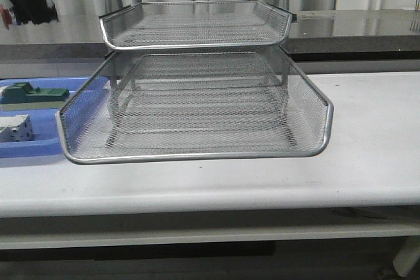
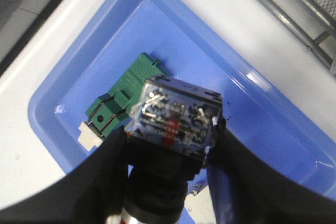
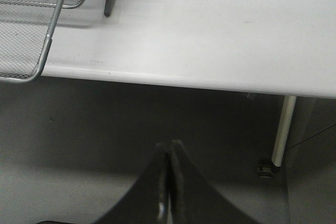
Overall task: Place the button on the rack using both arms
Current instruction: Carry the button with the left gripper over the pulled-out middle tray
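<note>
The left gripper [image 2: 173, 145] is pinching the button [image 2: 176, 121] by its sides; it looks light, rigid and slick. The right gripper [image 3: 168, 182] is hanging pressed together, empty.

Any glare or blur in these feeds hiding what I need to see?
Left wrist view: glare on the button base, its lower end blurred between the dark fingers. Front view: soft but readable; rack mesh clear. Right wrist view: closed fingers blurred, underexposed.
</note>
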